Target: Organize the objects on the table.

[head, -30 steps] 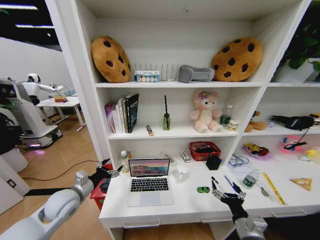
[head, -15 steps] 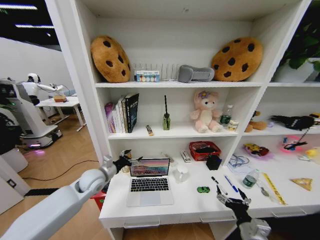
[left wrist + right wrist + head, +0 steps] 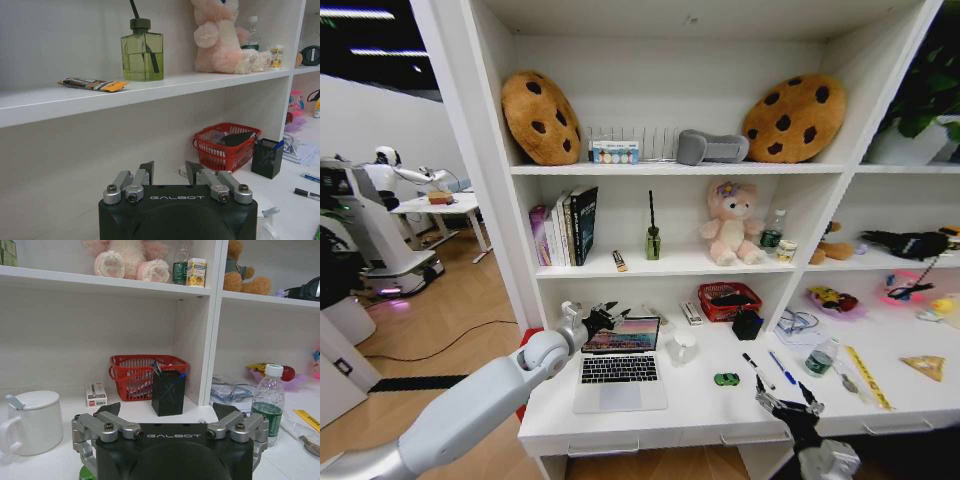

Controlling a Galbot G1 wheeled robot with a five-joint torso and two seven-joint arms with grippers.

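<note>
A thin silver laptop stands open on the white table. My left gripper hovers at the top left corner of its screen, open and empty; the left wrist view shows the left gripper with its fingers apart. To the right of the laptop lie a tiny green toy car, a black pen and a blue pen. My right gripper is low at the table's front edge, near those pens, open and empty. In the right wrist view the right gripper is spread wide above the green car.
A white lidded mug, a red basket and a black pen holder sit behind the laptop and car. A water bottle stands right of the pens. A shelf board runs just above the left gripper.
My left arm has swung up and right, from beside the table's left end to the laptop's screen corner. The right gripper has sunk a little toward the table's front edge.
</note>
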